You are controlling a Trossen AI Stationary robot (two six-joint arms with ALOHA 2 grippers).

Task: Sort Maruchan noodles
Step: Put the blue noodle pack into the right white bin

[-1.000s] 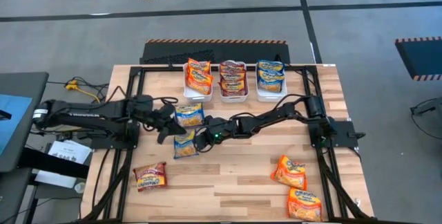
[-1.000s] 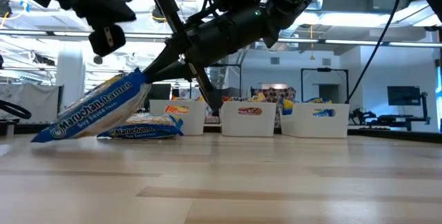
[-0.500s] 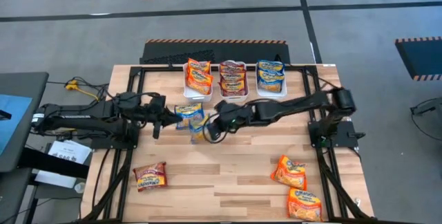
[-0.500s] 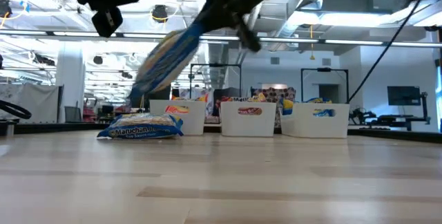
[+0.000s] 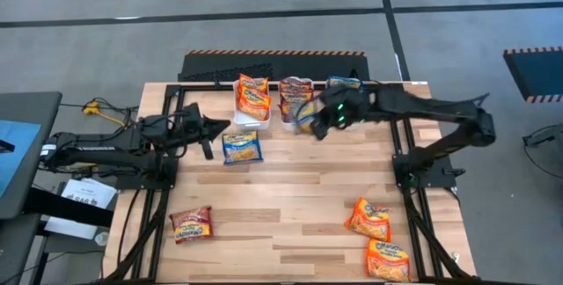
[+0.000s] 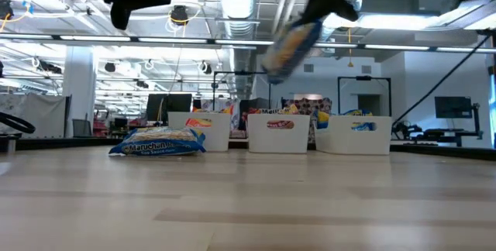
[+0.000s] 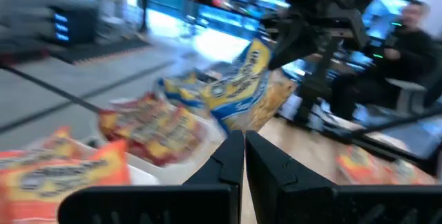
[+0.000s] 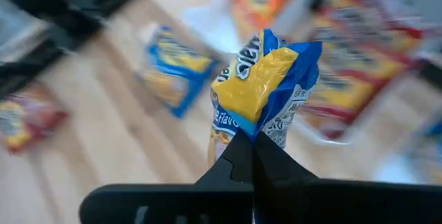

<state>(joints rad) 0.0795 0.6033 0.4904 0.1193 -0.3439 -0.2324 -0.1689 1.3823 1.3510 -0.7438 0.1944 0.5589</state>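
— Up at twelve o'clock on the desk (image 5: 290,188), what is the right hand (image 5: 318,125) doing?
— It hangs in the air just in front of the three white bins (image 5: 297,120), its fingers pinched tight on one edge of a blue packet (image 8: 259,96), which dangles clear of the wood.
— And the left hand (image 5: 208,132)?
— Closed on nothing, hovering toward ten o'clock, just beside a second blue packet (image 5: 241,148) that lies flat on the desk.
— Where are the other noodles?
— The bins already hold some: orange ones (image 5: 252,93) in the left bin, maroon ones (image 5: 296,97) in the middle, blue ones (image 5: 344,84) in the right. A maroon packet (image 5: 191,224) lies alone toward eight o'clock. Two orange packets (image 5: 369,218) sit near each other toward four and five o'clock.
— Anything beyond the desk?
— A person (image 7: 407,41) sits in the room behind, seen from the left wrist.
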